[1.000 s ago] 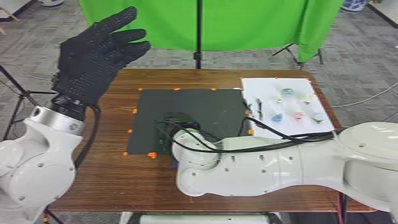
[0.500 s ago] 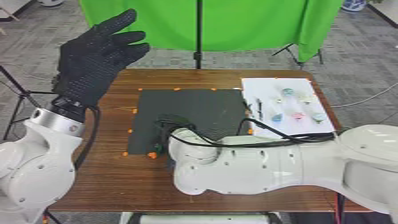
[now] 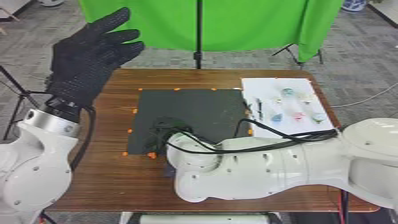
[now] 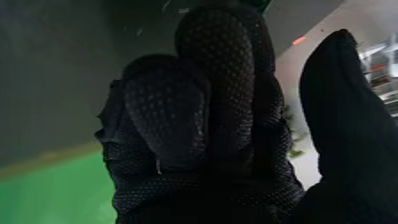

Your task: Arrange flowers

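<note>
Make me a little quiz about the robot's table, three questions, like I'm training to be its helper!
1. True or false: the white sheet lies on the robot's right side of the dark mat.
2. Fill in the blank: the ____ robot hand is over the dark mat.
3. Pick one: which colour is one of the small flower heads on the white sheet?
A) black
B) pink
C) brown

Key: 1. True; 2. right; 3. B
</note>
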